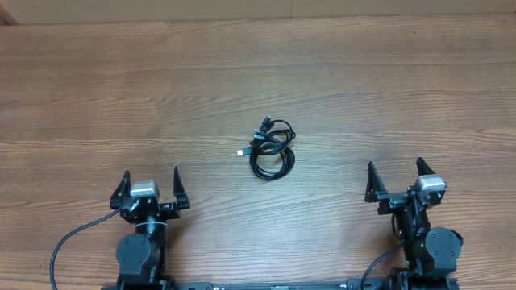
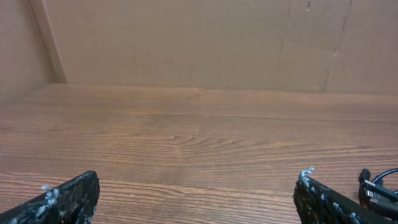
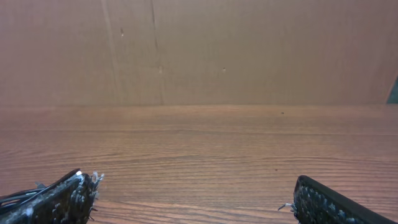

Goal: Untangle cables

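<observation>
The cables (image 1: 270, 149) lie as a small black tangled bundle of loops near the middle of the wooden table, with a light-tipped plug sticking out at the left side. My left gripper (image 1: 151, 179) stands open at the near left, well short of the bundle and to its left. My right gripper (image 1: 394, 172) is open at the near right, also apart from it. In the left wrist view a bit of the cables (image 2: 379, 185) shows at the right edge, beyond the right finger. The right wrist view catches thin black strands of the cables (image 3: 18, 196) at its left edge.
A brown cardboard wall (image 2: 186, 43) stands along the far edge of the table (image 1: 121, 97). A thick black cord (image 1: 68, 242) curves out from the left gripper, and another one (image 1: 372, 270) leaves the right gripper at the front edge.
</observation>
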